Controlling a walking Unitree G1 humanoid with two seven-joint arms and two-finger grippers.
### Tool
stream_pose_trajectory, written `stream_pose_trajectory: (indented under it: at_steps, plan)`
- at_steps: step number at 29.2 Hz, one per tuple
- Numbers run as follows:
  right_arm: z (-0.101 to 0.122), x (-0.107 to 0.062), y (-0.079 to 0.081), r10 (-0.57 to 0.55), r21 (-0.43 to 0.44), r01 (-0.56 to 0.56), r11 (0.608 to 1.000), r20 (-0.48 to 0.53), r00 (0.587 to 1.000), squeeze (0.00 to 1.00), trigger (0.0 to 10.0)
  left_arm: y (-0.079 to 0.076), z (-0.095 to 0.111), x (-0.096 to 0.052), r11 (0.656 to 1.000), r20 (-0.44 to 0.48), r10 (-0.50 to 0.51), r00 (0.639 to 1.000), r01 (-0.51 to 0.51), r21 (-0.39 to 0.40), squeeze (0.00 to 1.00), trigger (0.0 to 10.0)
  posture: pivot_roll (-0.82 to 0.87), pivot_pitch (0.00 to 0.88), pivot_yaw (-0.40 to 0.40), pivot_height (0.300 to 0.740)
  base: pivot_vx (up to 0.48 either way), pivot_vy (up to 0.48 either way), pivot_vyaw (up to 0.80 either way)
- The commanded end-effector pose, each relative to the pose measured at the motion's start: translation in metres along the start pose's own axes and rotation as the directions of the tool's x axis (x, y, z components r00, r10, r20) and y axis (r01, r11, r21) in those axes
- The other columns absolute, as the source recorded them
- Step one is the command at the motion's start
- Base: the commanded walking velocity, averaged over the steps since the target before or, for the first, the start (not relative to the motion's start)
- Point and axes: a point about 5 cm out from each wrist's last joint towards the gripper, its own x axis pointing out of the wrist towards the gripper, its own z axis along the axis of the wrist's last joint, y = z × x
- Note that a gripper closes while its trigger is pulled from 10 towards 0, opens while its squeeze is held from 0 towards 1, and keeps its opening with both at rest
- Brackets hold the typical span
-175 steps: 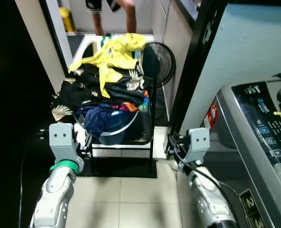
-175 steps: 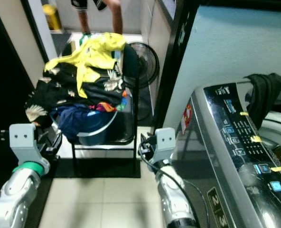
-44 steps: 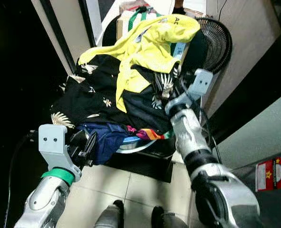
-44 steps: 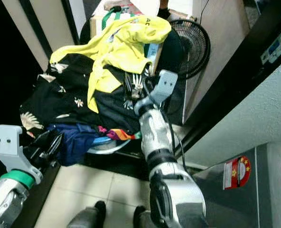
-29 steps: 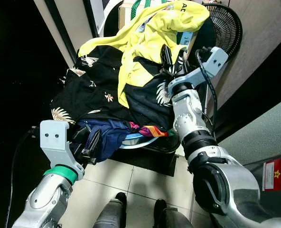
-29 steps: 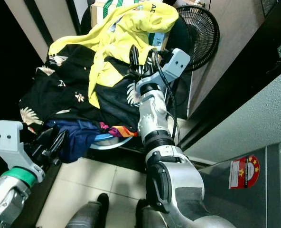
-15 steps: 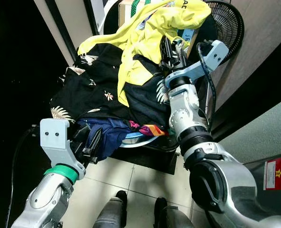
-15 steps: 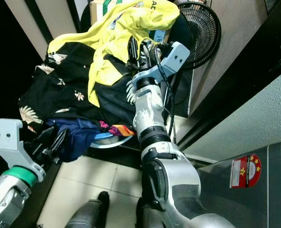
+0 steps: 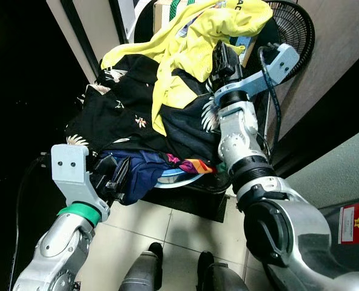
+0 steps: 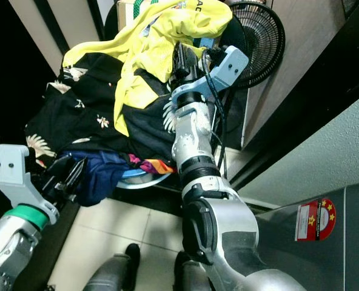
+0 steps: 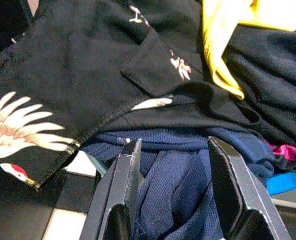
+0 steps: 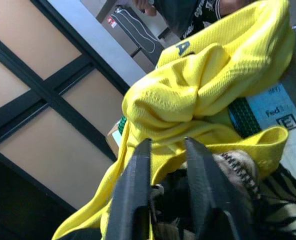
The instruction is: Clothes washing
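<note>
Right claw [image 9: 221, 60] nearly pressed together in yellow shirt [image 9: 194, 36], fan [image 9: 291, 27] behind, left claw [image 11: 175, 190] spread.

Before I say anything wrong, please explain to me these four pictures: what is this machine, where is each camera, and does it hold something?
This is a humanoid robot with two silver arms, each ending in two black fingers. Two pictures come from cameras in its head, looking down; the other two come from a camera on each wrist, looking along the fingers.

In front of it stands a chair piled with laundry: a yellow shirt on top, a black patterned shirt under it, and a navy garment at the bottom. A fan stands behind.

The right gripper reaches up to the yellow shirt, its jaws nearly together at the cloth; whether they pinch it I cannot tell. The left gripper is low, its jaws open around the navy garment, not yet closed.
</note>
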Motion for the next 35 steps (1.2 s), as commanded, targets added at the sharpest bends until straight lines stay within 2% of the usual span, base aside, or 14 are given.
stream_pose_trajectory:
  at_steps: [1,3,4,5,6,8,9,12,13,17,23,28,29,35]
  plan:
    - [0.003,0.003,0.004,0.008,0.0,-0.008,1.0,0.021,1.0,0.0,0.0,0.007,-0.006,-0.001,0.999,-0.016,0.036,0.999,-0.036,0.0,0.0,10.0,0.21,0.318,0.083,0.74,0.0,0.0,0.0]
    - [0.005,0.004,0.002,0.008,-0.009,-0.008,1.0,0.025,1.0,0.0,0.0,0.008,-0.006,0.0,0.999,-0.012,0.04,0.999,-0.04,0.003,0.0,10.0,0.21,0.307,0.079,0.74,0.0,0.0,0.0]
    - [0.007,0.004,0.0,0.004,-0.029,-0.003,1.0,0.018,1.0,0.0,2.2,0.01,-0.006,0.001,0.999,-0.009,0.045,0.999,-0.045,0.009,0.0,10.0,0.2,0.29,0.074,0.74,0.0,0.0,0.0]
    - [0.007,0.004,0.0,0.004,-0.029,-0.003,1.0,0.018,1.0,0.0,2.2,0.01,-0.006,0.001,0.999,-0.009,0.045,0.999,-0.045,0.009,0.0,10.0,0.2,0.29,0.074,0.74,0.0,0.0,0.0]
    - [0.004,-0.004,-0.014,-0.005,-0.12,0.001,0.993,-0.036,0.999,0.0,10.0,0.02,-0.005,0.005,0.996,-0.002,0.078,0.997,-0.078,0.05,0.0,10.0,0.18,0.236,0.059,0.74,0.0,0.0,0.0]
    - [0.001,-0.008,-0.019,-0.012,-0.158,0.002,0.987,-0.064,0.998,0.0,10.0,0.023,-0.005,0.007,0.993,0.0,0.092,0.996,-0.092,0.069,0.0,10.0,0.18,0.236,0.059,0.74,0.0,0.0,0.0]
    - [-0.003,-0.017,-0.028,-0.031,-0.205,0.012,0.979,-0.088,0.996,1.0,10.0,0.028,-0.004,0.008,0.991,0.002,0.099,0.995,-0.098,0.089,0.0,10.0,0.16,0.204,0.054,0.74,0.0,0.0,0.0]
    - [-0.012,-0.039,-0.046,-0.068,-0.275,0.032,0.961,-0.124,0.99,1.0,10.0,0.037,-0.003,0.013,0.985,0.011,0.12,0.993,-0.12,0.124,0.0,10.0,0.15,0.181,0.055,0.74,0.0,0.0,0.0]
    - [-0.012,-0.039,-0.046,-0.068,-0.275,0.032,0.961,-0.124,0.99,1.0,10.0,0.037,-0.003,0.013,0.985,0.011,0.12,0.993,-0.12,0.124,0.0,10.0,0.15,0.181,0.055,0.74,0.0,0.0,0.0]
    - [-0.015,-0.07,-0.066,-0.109,-0.299,0.066,0.952,-0.13,0.985,1.0,10.0,0.047,-0.006,0.019,0.973,0.001,0.15,0.989,-0.148,0.179,0.0,10.0,0.12,0.103,0.049,0.74,0.0,0.0,0.0]
    - [-0.001,-0.075,-0.067,-0.096,-0.272,0.068,0.96,-0.091,0.991,1.0,10.0,0.051,-0.008,0.025,0.97,0.015,0.161,0.987,-0.161,0.183,0.0,10.0,0.11,0.072,0.04,0.74,0.0,0.0,0.0]
    - [0.012,-0.069,-0.057,-0.066,-0.165,0.055,0.985,-0.065,0.996,1.0,10.0,0.049,-0.006,0.031,0.973,0.045,0.15,0.988,-0.156,0.173,0.0,10.0,0.11,0.039,0.03,0.74,0.0,0.0,0.0]
    - [0.011,-0.069,-0.051,-0.048,-0.141,0.036,0.989,-0.084,0.995,0.0,10.0,0.049,-0.004,0.034,0.974,0.056,0.143,0.988,-0.151,0.168,0.0,10.0,0.11,0.021,0.024,0.74,0.0,0.0,0.0]
    - [0.0,-0.082,-0.039,-0.024,-0.09,0.01,0.996,-0.159,0.987,0.0,10.0,0.048,0.001,0.038,0.976,0.082,0.134,0.988,-0.146,0.162,0.0,10.0,0.11,0.012,0.008,0.74,0.0,0.0,0.0]
